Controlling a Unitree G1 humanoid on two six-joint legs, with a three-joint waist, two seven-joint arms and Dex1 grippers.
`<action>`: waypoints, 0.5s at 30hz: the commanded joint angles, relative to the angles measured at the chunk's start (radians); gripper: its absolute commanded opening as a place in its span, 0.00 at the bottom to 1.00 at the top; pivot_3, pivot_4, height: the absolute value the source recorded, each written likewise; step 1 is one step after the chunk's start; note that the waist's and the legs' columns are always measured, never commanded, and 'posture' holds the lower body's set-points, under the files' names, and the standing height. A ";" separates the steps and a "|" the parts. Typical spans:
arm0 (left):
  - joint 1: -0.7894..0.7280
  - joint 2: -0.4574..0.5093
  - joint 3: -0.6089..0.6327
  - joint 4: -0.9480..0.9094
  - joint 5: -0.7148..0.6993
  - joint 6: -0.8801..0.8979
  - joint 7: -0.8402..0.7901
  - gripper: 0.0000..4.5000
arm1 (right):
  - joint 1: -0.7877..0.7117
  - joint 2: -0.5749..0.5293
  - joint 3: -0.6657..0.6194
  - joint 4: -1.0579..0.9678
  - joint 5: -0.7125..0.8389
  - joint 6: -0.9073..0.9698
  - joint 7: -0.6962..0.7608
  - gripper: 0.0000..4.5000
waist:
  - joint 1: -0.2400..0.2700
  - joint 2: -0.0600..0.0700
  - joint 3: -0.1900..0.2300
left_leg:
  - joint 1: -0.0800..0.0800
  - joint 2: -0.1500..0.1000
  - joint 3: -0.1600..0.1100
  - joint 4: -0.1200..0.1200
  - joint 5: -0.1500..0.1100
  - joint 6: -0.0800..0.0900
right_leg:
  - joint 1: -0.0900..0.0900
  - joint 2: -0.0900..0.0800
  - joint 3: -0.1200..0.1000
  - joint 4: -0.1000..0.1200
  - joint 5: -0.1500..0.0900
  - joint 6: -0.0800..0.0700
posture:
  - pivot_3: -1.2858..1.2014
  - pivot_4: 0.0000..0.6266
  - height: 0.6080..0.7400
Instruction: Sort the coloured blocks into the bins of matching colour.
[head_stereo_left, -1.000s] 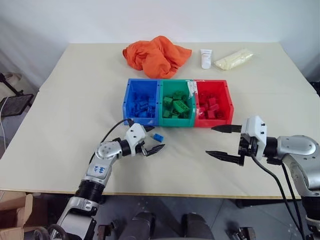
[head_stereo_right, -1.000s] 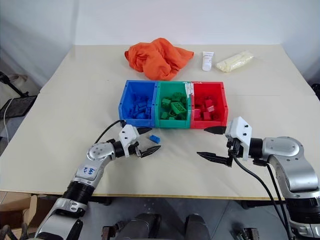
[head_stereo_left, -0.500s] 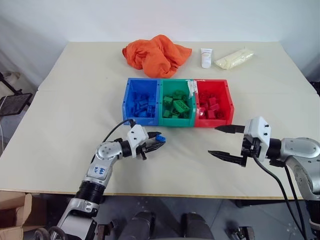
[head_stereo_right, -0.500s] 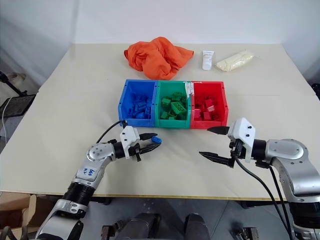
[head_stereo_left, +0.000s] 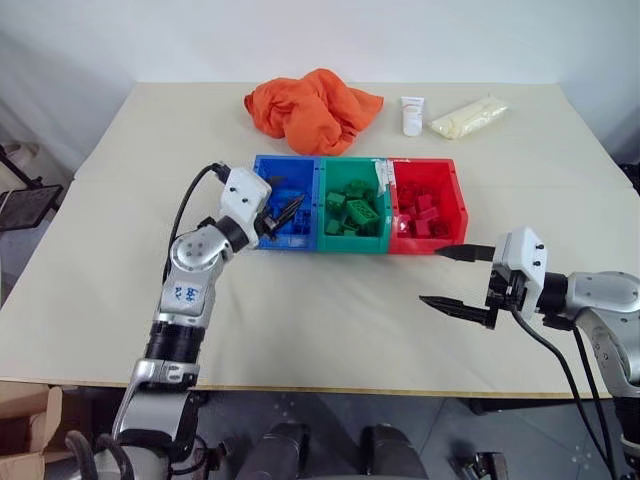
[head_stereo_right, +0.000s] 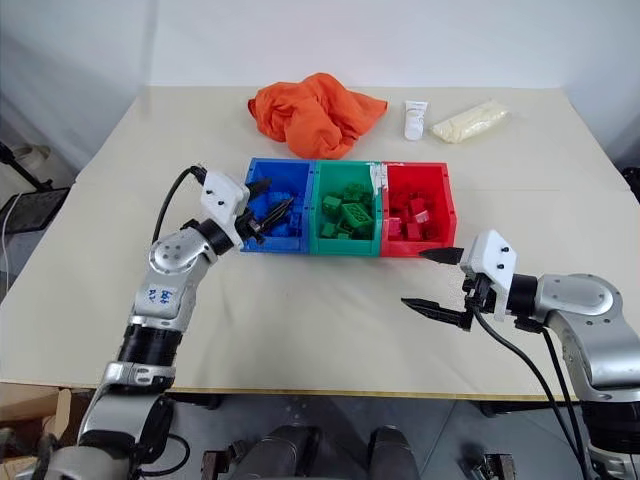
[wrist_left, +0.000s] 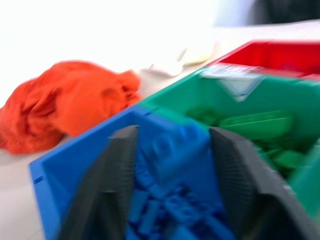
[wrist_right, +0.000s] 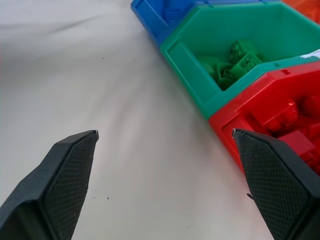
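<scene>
Left gripper (head_stereo_left: 287, 212) over blue bin (head_stereo_left: 258, 190), jaws parted, nothing visibly held; right gripper (head_stereo_left: 458, 277) wide open, empty, just beside red bin (head_stereo_left: 455, 195)

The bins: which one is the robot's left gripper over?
The blue bin, at the robot's left end of the row. The left gripper hangs above it; the green bin and red bin have no gripper over them.

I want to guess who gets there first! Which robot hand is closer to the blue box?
The left. The left gripper is right over the blue bin, fingers apart. The right gripper hangs open over the bare table, out past the red bin.
</scene>
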 joint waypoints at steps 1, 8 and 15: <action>-0.042 0.005 -0.003 0.046 0.002 -0.048 -0.017 0.83 | -0.008 -0.010 -0.020 -0.013 0.014 -0.017 -0.003 1.00 | -0.001 -0.001 0.000 | 0.000 0.000 0.000 0.000 0.000 0.000 | 0.000 0.000 0.000 0.000 0.000 0.000 | 0.52 0.24 1.00; 0.013 0.059 0.012 -0.046 -0.097 -0.032 -0.177 0.99 | -0.001 -0.012 -0.028 -0.007 0.014 -0.026 -0.004 1.00 | -0.006 -0.002 0.001 | 0.000 0.000 0.000 0.000 0.000 0.000 | -0.001 0.000 0.000 0.000 0.000 0.000 | 0.52 0.24 1.00; 0.252 0.230 0.119 -0.323 -0.345 0.194 -0.376 0.99 | -0.033 -0.050 -0.034 0.082 0.009 -0.061 0.063 1.00 | -0.030 -0.001 0.001 | 0.000 0.001 0.000 0.000 0.000 0.000 | -0.001 0.000 0.001 0.001 0.000 0.000 | 0.52 0.24 1.00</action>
